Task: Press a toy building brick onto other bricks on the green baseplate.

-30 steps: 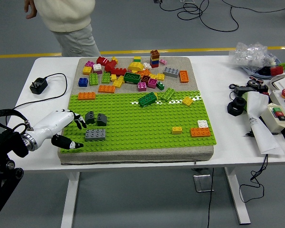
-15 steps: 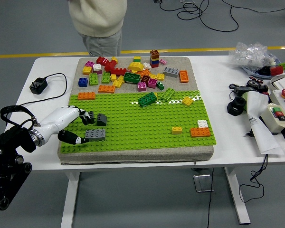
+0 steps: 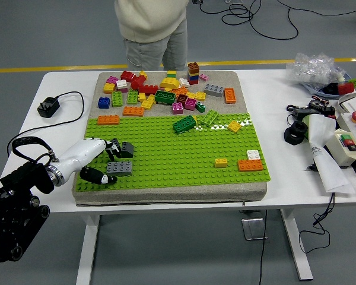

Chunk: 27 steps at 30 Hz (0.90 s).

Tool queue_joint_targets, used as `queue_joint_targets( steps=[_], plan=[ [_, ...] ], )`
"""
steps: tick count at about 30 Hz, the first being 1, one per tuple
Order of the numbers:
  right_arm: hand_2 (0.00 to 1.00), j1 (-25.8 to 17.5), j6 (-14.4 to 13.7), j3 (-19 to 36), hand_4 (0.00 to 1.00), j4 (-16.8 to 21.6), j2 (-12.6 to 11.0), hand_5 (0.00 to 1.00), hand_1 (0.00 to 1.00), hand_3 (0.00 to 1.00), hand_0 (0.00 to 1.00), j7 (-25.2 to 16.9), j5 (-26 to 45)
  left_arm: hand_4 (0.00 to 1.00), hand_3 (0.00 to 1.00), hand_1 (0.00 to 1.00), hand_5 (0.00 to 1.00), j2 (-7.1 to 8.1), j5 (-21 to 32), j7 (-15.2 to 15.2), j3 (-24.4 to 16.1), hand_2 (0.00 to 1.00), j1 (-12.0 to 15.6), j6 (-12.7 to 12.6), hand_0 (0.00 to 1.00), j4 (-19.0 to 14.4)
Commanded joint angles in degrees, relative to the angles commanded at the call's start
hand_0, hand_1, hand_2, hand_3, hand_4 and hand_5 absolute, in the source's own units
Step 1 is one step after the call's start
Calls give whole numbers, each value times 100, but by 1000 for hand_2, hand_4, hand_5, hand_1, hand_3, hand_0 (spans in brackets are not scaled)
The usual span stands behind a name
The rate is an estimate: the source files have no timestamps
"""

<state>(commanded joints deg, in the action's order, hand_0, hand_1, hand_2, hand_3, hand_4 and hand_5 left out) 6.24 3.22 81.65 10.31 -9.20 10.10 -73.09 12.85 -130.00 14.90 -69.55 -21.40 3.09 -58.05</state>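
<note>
Baseplate: green baseplate (image 3: 178, 157) lies on a grey pad (image 3: 166, 193) on the white surface (image 3: 273, 113), filling the pad's near part.
Left hand: white left hand (image 3: 98, 160) reaches in from the lower left over the baseplate's left edge; fingers are open at the small dark grey bricks, thumb low beside the flat grey brick; whether it truly grips one I cannot tell.
Dark grey bricks: two small dark grey bricks (image 3: 123, 149) sit side by side on the baseplate, at the fingertips.
Flat grey brick: long flat grey brick (image 3: 119, 168) sits on the baseplate just in front of them, its left end by the thumb.
Right arm: out of view.
Other bricks on plate: yellow brick (image 3: 221, 162), an orange brick (image 3: 250, 165) with a white brick (image 3: 253, 155) behind it, near the right edge; a dark green brick (image 3: 184, 123) at the far border.
Loose pile: mixed coloured bricks (image 3: 160, 92) crowd the pad's far part; a small stacked tower (image 3: 193, 73) stands among them.
Person: stands at the far side in a cream top (image 3: 151, 18); hands not seen.
Surface, left: black charger (image 3: 47, 107) with cable.
Surface, right: control box (image 3: 350, 142) with red and green buttons, white paper (image 3: 323, 157), a clear plastic bag (image 3: 314, 68).
Writing: none readable.
</note>
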Motion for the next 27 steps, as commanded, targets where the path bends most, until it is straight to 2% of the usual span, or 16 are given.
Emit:
queue_joint_targets(
  steps=[4, 5, 10, 11, 16, 17, 27],
  plan=[
    [770, 11, -5, -4, 998, 0, 4, 698, 726, 783, 790, -3, 14, 925, 587, 727, 185, -28, 0, 24, 11, 545, -35, -66, 858, 86],
    [770, 13, -5, -4, 998, 0, 6, 699, 726, 783, 790, -4, 20, 828, 513, 678, 146, -34, 0, 32, 11, 517, -41, -94, 843, 98],
    [770, 9, 0, 4, 998, 0, 9, 699, 726, 783, 790, -5, 28, 828, 513, 678, 146, -44, 0, 42, 11, 517, -60, -138, 843, 117],
    [770, 8, 0, 5, 998, 0, 9, 698, 726, 783, 790, -7, 31, 763, 482, 573, 159, -46, 0, 46, 11, 504, -59, -141, 803, 125],
    [770, 13, -1, 13, 998, 0, 10, 698, 726, 783, 790, -12, 35, 763, 482, 573, 159, -41, 0, 61, 23, 504, -44, -132, 803, 141],
    [770, 13, -2, 13, 998, 0, 10, 699, 726, 783, 790, -13, 36, 748, 487, 542, 143, -39, 0, 64, 24, 507, -41, -129, 757, 142],
    [770, 15, -10, 24, 998, 0, 6, 699, 726, 783, 790, -11, 33, 769, 499, 537, 161, -38, 0, 92, 3, 518, -12, -82, 722, 106]
  ],
)
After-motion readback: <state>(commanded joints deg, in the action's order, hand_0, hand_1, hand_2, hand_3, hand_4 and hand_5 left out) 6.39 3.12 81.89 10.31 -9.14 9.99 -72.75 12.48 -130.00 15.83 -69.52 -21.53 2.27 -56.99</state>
